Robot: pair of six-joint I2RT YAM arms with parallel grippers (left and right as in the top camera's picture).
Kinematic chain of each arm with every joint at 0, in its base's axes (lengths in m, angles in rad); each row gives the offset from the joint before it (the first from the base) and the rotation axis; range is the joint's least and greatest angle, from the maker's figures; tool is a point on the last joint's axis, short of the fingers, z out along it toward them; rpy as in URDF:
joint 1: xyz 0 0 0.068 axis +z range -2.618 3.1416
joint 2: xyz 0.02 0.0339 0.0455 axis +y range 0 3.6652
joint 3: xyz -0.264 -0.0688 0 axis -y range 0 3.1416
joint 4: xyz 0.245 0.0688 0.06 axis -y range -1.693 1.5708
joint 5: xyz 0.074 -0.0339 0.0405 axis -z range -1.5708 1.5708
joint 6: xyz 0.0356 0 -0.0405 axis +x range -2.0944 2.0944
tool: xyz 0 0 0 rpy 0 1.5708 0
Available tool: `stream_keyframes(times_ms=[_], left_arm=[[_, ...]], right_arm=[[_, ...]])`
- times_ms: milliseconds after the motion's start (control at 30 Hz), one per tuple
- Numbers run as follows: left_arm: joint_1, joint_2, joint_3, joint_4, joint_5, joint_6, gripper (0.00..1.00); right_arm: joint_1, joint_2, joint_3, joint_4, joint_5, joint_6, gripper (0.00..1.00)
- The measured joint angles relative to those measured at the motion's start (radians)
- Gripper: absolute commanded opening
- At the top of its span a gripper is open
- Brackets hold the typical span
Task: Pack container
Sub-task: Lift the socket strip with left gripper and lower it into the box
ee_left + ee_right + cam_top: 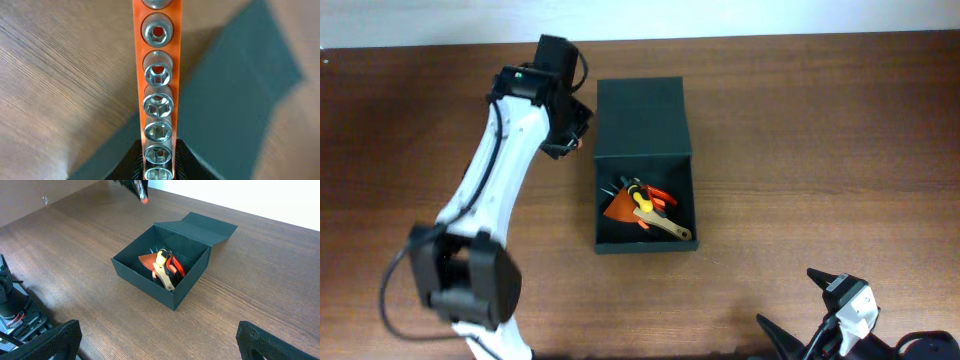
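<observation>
The container (645,248) is a dark green box in mid-table, its flap lid (642,118) lying open toward the back. It holds hand tools (645,205): an orange piece, a yellow-handled tool and red-handled pliers. It also shows in the right wrist view (145,277). My left gripper (575,135) is beside the lid's left edge, shut on an orange socket rail (158,75) carrying several chrome sockets. In the left wrist view the jaws (158,160) clamp the rail's near end over the lid (235,100). My right gripper (157,342) is open and empty at the front right (830,300).
Brown wooden table (820,150) all round the container. The left arm (490,190) runs from its base at the front left up to the lid. The left gripper with the rail's orange tip shows at the top of the right wrist view (144,199).
</observation>
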Motion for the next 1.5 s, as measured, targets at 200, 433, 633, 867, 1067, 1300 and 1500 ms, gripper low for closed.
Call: stream_keyframes(times_ms=[200, 433, 633, 867, 1067, 1300, 1500], left_arm=[[-0.14, -0.1, 0.0, -0.003, -0.009, -0.047, 0.18], [-0.351, -0.101, 0.0, -0.005, -0.008, -0.2, 0.19], [-0.454, -0.102, -0.061, 0.004, -0.003, -0.317, 0.18], [-0.479, -0.102, -0.329, 0.182, 0.038, -0.447, 0.19], [-0.479, -0.1, -0.494, 0.343, 0.074, -0.493, 0.19], [-0.463, -0.1, -0.513, 0.353, 0.084, -0.533, 0.19], [-0.44, -0.1, -0.514, 0.354, 0.082, -0.557, 0.2]], right_arm=[[0.0, 0.0, 0.0, 0.0, 0.0, 0.0, 0.99], [0.0, 0.0, 0.0, 0.0, 0.0, 0.0, 0.99], [0.0, 0.0, 0.0, 0.0, 0.0, 0.0, 0.99], [0.0, 0.0, 0.0, 0.0, 0.0, 0.0, 0.99], [0.0, 0.0, 0.0, 0.0, 0.0, 0.001, 0.99], [0.0, 0.0, 0.0, 0.0, 0.0, 0.0, 0.99], [0.0, 0.0, 0.0, 0.0, 0.0, 0.0, 0.99]])
